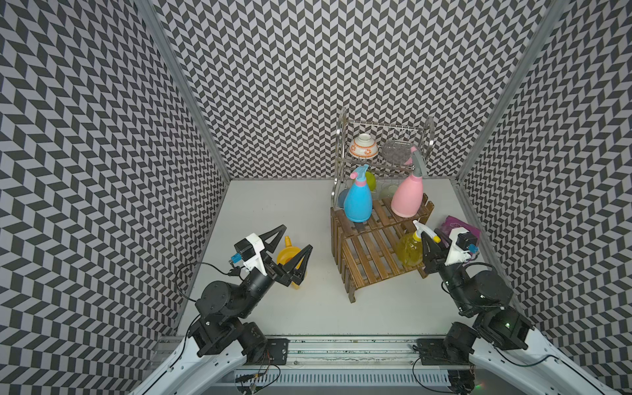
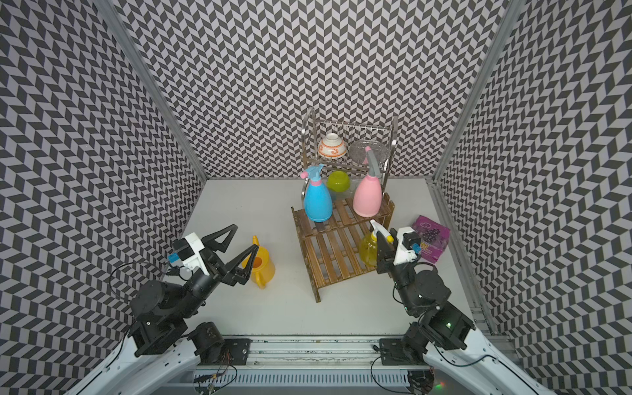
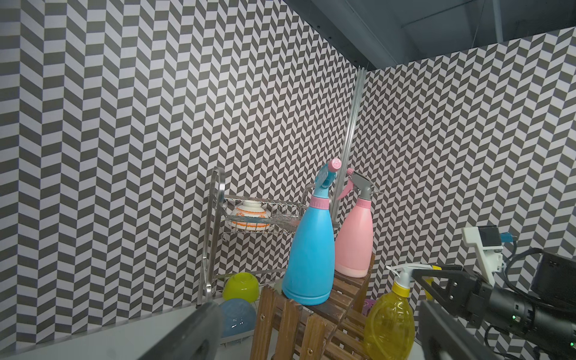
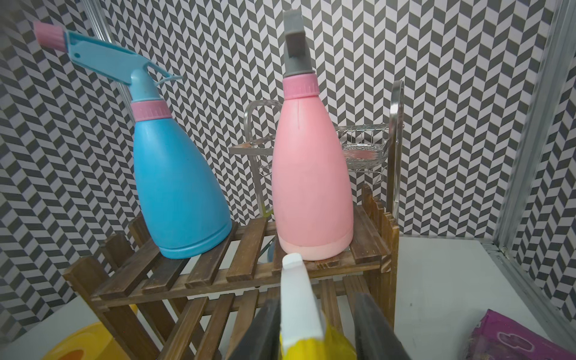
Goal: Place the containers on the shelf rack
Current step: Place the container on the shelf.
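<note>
In both top views the left end effector hangs wide open and empty, the yellow watering can on the tabletop just below and beyond it: the one container not on the shelf rack. The right end effector straddles the yellow spray bottle, which stands on the lower step. Left wrist view: blue spray bottle and pink spray bottle are upright on the upper step, well ahead. Right wrist view: jaws partly apart, with a gap beside the white spray head, so this looks like the release. Next, I'd say, the right backs out without tipping the bottle, and the left drops onto the can.
</note>
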